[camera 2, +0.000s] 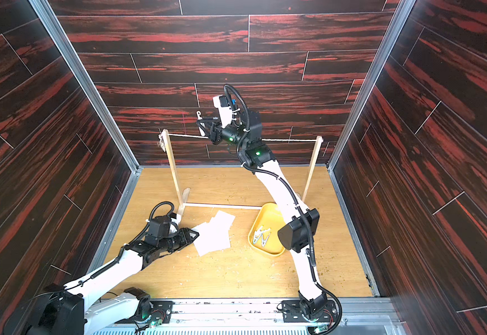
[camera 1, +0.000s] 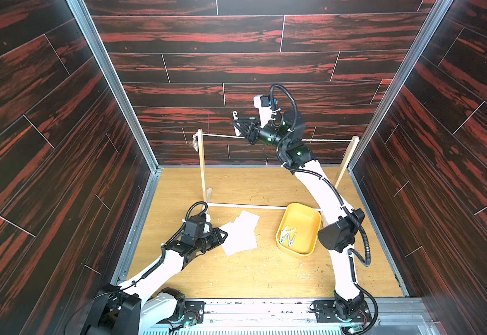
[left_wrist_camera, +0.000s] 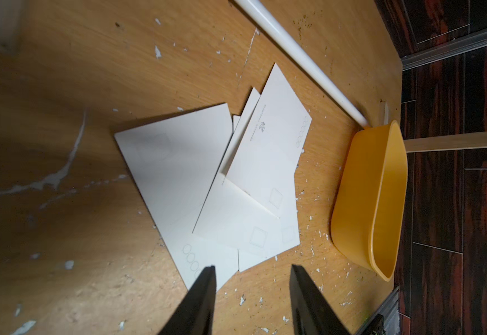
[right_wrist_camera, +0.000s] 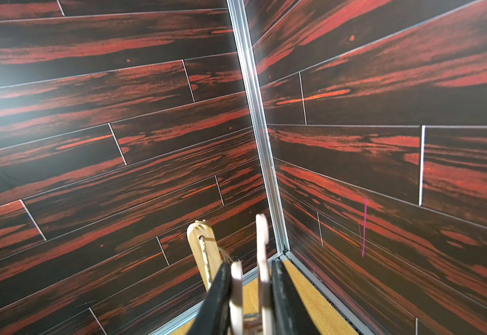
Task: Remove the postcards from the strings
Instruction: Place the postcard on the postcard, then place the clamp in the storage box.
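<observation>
Several white postcards [camera 1: 240, 235] [camera 2: 214, 235] [left_wrist_camera: 222, 179] lie in an overlapping pile on the wooden floor. My left gripper [camera 1: 223, 233] [camera 2: 195, 233] [left_wrist_camera: 252, 268] sits low at the pile's near edge, open, with nothing between its fingers. In the left wrist view one fingertip overlaps a card corner. The string [camera 1: 222, 135] [camera 2: 187, 135] runs bare between the two posts. My right gripper [camera 1: 236, 123] [camera 2: 200, 121] [right_wrist_camera: 251, 265] is raised just above the string's left part, shut on a pale hooked clothespin [right_wrist_camera: 262, 240].
A yellow tub [camera 1: 300, 213] [camera 2: 265, 214] [left_wrist_camera: 361, 188] holding several clothespins [camera 1: 288, 235] stands right of the pile. The stand's left post [camera 1: 202, 168], right post [camera 1: 346, 162] and white bottom rod [camera 1: 245, 206] [left_wrist_camera: 294, 49] cross the floor behind the pile. Dark walls close three sides.
</observation>
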Motion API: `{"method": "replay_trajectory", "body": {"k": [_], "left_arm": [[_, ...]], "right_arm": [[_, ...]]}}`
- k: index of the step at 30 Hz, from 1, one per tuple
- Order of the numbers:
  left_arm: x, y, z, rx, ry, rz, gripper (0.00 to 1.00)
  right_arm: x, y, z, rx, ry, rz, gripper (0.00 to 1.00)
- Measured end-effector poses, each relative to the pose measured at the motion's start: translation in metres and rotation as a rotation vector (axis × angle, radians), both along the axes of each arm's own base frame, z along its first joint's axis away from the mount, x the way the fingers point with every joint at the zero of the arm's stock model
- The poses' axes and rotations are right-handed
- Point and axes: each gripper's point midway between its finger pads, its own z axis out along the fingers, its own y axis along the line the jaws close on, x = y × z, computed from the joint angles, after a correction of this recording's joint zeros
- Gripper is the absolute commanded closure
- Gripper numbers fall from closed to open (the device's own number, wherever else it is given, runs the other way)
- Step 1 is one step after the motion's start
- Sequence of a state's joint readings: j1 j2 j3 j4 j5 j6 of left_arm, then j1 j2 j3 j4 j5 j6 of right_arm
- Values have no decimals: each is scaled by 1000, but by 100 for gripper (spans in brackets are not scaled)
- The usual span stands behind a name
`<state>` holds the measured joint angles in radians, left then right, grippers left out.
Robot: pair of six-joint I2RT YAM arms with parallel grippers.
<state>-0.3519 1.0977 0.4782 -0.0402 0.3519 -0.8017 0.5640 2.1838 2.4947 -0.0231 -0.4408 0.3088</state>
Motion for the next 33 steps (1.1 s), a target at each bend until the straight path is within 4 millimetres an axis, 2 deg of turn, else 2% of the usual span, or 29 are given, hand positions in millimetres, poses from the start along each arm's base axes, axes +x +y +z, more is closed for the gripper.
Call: {"method": "replay_trajectory", "body": {"k": [4, 9, 13, 15, 24, 33], "left_arm": [[4, -2, 17, -6, -51, -12, 54], [5, -8, 40, -23, -128, -34, 53], [9, -14, 59, -33, -179, -56, 53], [10, -18, 66, -36, -196, -65, 53], [14, -36, 96, -43, -274, -115, 51], [22, -52, 114, -51, -328, -143, 45]], "right_arm": [[0, -12, 11, 7, -12, -26, 74], [-9, -30, 29, 8, -37, -58, 74], [-25, -44, 40, 5, -56, -75, 74], [-35, -51, 39, -4, -55, -82, 74], [-91, -95, 13, -34, -56, -126, 74], [-145, -150, -50, -56, -4, -237, 74]]}}
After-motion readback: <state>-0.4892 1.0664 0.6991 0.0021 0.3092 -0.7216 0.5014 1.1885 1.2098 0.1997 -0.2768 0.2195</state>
